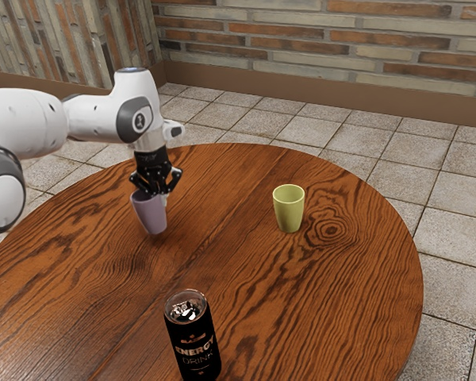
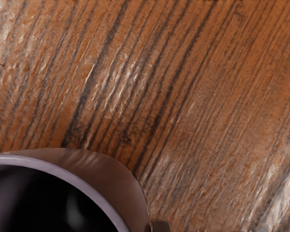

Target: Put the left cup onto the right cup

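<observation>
A pale purple cup stands on the round wooden table at the exterior view's left. My black gripper sits right at its rim, fingers around the rim, closed on it. The cup's rim and dark inside appear large just under my hand in the wrist view, with wood grain around it. A yellow-green cup stands upright to the exterior view's right of the purple cup, well apart from my gripper.
A black energy drink can stands near the table's front edge, nearer the camera than both cups. Tiled floor and a brick wall lie beyond the table.
</observation>
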